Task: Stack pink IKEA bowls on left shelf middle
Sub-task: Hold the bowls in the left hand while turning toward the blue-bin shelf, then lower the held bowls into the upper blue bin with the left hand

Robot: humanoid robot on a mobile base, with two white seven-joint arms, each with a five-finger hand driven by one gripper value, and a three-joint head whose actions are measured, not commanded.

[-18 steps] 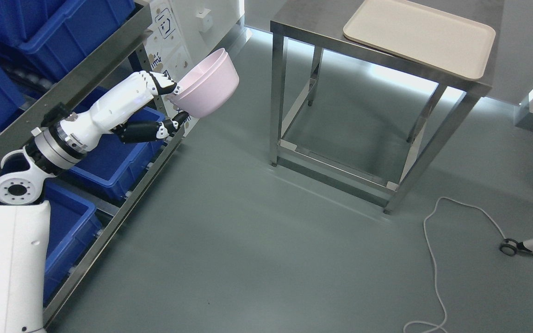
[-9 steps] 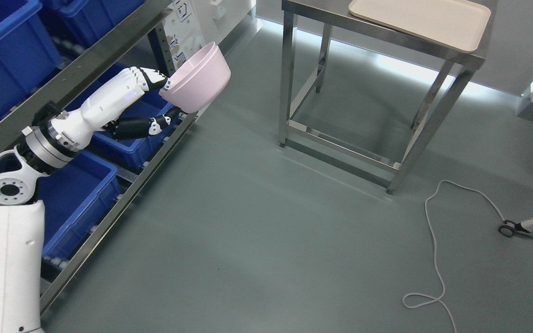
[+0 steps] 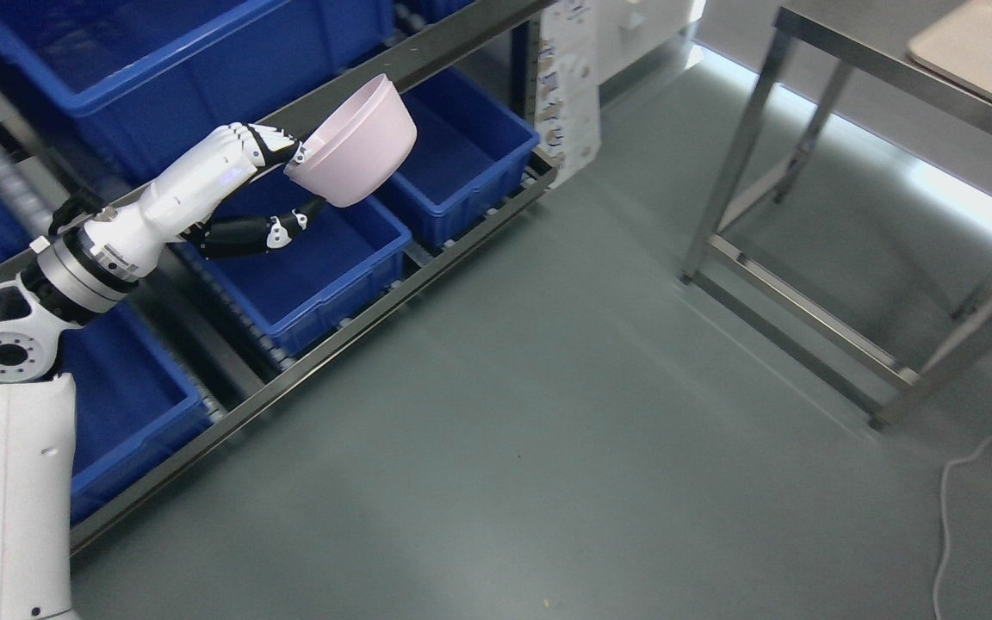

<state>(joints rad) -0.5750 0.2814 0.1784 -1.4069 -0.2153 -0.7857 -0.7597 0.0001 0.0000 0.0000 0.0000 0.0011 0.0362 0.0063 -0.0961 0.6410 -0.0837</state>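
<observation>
The pink bowl point(image 3: 354, 142) is gripped at its rim by the left hand point(image 3: 276, 189), held tilted in the air before the shelf point(image 3: 427, 56). It is best levelled, then eased into a bin point(image 3: 324, 258) without clipping the rail.

The rack point(image 3: 427, 60) runs along the left, from near left to far centre. Bins point(image 3: 306, 275) sit in it on two levels. The left hand point(image 3: 268, 189) reaches in from the near left and holds the bowl point(image 3: 354, 155) tilted, in front of the rack's upper rail and above the lower bins. The table point(image 3: 849, 60) stands far right, well apart from the rack, with a tray point(image 3: 978, 52) on top. A cable point(image 3: 944, 517) lies on the floor, near right.
</observation>
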